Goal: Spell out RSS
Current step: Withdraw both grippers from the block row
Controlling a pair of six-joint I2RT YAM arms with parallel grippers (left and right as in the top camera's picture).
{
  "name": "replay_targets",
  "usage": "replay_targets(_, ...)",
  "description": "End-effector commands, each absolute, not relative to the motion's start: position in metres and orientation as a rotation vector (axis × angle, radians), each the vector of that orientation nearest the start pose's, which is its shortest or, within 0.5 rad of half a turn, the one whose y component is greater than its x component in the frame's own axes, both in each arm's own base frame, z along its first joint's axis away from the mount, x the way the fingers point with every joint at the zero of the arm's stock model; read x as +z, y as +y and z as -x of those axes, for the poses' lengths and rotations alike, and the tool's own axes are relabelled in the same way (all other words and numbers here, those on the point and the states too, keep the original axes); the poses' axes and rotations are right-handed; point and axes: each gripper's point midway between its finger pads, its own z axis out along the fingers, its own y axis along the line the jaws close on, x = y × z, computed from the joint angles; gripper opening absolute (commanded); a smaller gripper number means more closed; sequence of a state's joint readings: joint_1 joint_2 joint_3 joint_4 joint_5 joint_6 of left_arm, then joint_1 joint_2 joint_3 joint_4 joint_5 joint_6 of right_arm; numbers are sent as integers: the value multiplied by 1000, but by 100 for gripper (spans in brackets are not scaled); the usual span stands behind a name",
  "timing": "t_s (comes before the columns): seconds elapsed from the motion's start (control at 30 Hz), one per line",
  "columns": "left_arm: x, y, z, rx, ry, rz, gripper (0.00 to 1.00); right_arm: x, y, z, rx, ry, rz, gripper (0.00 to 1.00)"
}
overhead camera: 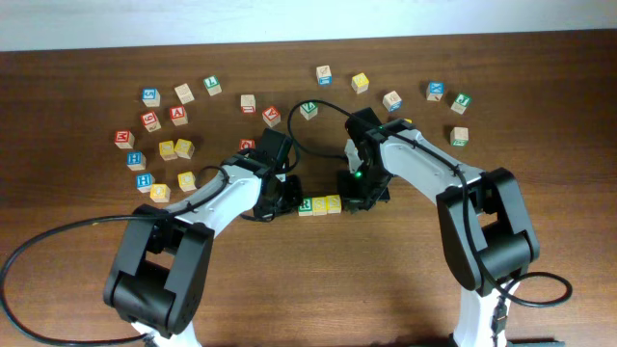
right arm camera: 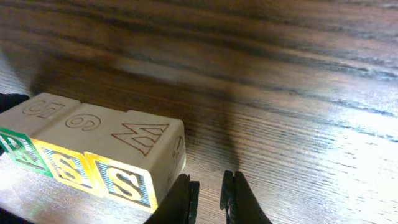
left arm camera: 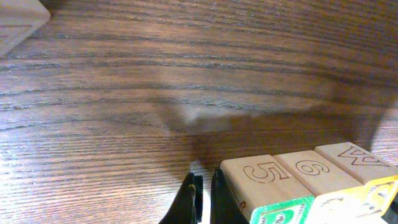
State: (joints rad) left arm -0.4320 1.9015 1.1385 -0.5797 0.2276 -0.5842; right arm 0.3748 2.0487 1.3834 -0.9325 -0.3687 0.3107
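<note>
Three letter cubes stand in a row at the table's middle: a green-bordered R cube (overhead camera: pixel 305 205), a yellow S cube (overhead camera: pixel 319 204) and a second yellow S cube (overhead camera: pixel 334 203). In the right wrist view they read R (right arm camera: pixel 17 148), S (right arm camera: pixel 62 165), S (right arm camera: pixel 124 182). In the left wrist view their far sides show 5 (left arm camera: pixel 264 180), 6 (left arm camera: pixel 314 174) and W (left arm camera: pixel 356 160). My left gripper (overhead camera: pixel 281 198) (left arm camera: pixel 203 200) is shut and empty just beside the R cube's outer side. My right gripper (overhead camera: pixel 355 200) (right arm camera: pixel 208 194) is almost shut, empty, beside the last S cube.
Loose letter cubes lie in an arc along the far side: a yellow pair (overhead camera: pixel 175 148), blue ones (overhead camera: pixel 135 159), red ones (overhead camera: pixel 177 115), a green one (overhead camera: pixel 308 110), and others at the right (overhead camera: pixel 460 136). A plain cube corner (left arm camera: pixel 18 25) shows far left.
</note>
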Motion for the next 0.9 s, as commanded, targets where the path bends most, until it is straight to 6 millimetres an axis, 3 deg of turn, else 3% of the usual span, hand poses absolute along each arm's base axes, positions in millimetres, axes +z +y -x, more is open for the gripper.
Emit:
replay_targets(0.0, -1, -191, -331, -411, 3008, 180, 0, 5, 193, -312, 561, 3261, 102, 9)
replay_targets(0.17, 0, -178, -333, -314, 3013, 200, 0, 2, 184, -314, 475, 3262, 103, 9)
replay_targets(0.27, 21, -170, -345, -272, 3005, 202, 0, 16, 169, -325, 301, 3256, 77, 11)
replay_targets(0.3, 32, -163, -350, -230, 2998, 221, 0, 28, 161, -329, 214, 3251, 79, 14)
replay_targets(0.37, 82, -145, -359, -213, 2984, 236, 0, 83, 142, -344, 48, 3172, 36, 24)
replay_targets(0.4, 116, -133, -361, -220, 2960, 281, 0, 126, 135, -342, 76, 3123, 12, 32)
replay_targets(0.43, 132, -127, -362, -227, 2941, 299, 0, 148, 129, -338, 91, 3094, -3, 38)
replay_targets(0.47, 162, -112, -357, -240, 2900, 342, 12, 193, 117, -323, 131, 3007, -28, 63)
replay_targets(0.5, 177, -102, -353, -248, 2869, 372, 24, 218, 107, -309, 135, 2953, -39, 81)
replay_targets(0.53, 189, -91, -349, -251, 2842, 407, 61, 251, 94, -288, 127, 2868, -44, 93)
replay_targets(0.57, 195, -82, -344, -235, 2833, 435, 89, 272, 87, -270, 143, 2812, -44, 95)
replay_targets(0.6, 195, -77, -341, -216, 2841, 450, 99, 286, 81, -253, 161, 2767, -44, 96)
replay_targets(0.63, 194, -75, -340, -204, 2846, 451, 99, 298, 73, -226, 186, 2710, -44, 96)
replay_targets(0.7, 194, -75, -340, -205, 2845, 451, 99, 296, 64, -200, 201, 2675, -46, 96)
replay_targets(0.73, 194, -75, -340, -205, 2845, 451, 99, 286, 59, -186, 213, 2677, -97, 96)
replay_targets(0.8, 194, -75, -340, -205, 2845, 451, 99, 271, 59, -185, 230, 2648, -113, 99)
replay_targets(0.87, 194, -76, -340, -206, 2845, 451, 99, 256, 78, -218, 318, 2574, -91, 59)
